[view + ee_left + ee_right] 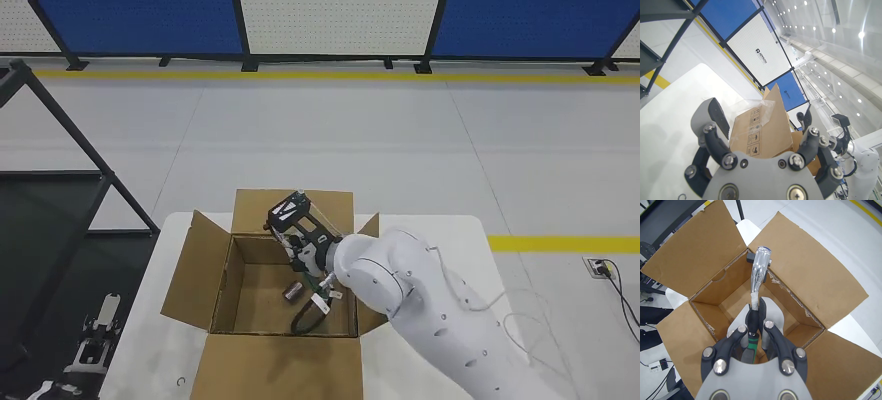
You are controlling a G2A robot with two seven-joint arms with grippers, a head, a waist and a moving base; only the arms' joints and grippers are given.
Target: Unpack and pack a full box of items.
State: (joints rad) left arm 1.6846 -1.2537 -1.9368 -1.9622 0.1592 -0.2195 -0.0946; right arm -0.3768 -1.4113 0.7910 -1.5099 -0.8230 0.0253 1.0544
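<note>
An open cardboard box point(215, 270) stands on the white table point(470, 250) with its flaps spread. My right gripper point(755, 311) hangs over the box's opening, shut on the black-and-green handle of a ratchet wrench point(759, 270), whose chrome head points toward a box corner. From above, that gripper point(308, 258) sits over the box's far right part. The box floor in view is empty. My left gripper point(762, 115) stands open and holds nothing, low beside the table's left edge point(98, 335), facing the box's outer wall point(772, 132).
A black metal rack point(60, 200) stands left of the table. Loose clear tape point(766, 106) hangs from the box's outer side. Bare tabletop lies right of the box, and blue and white partition panels point(340, 25) line the far floor.
</note>
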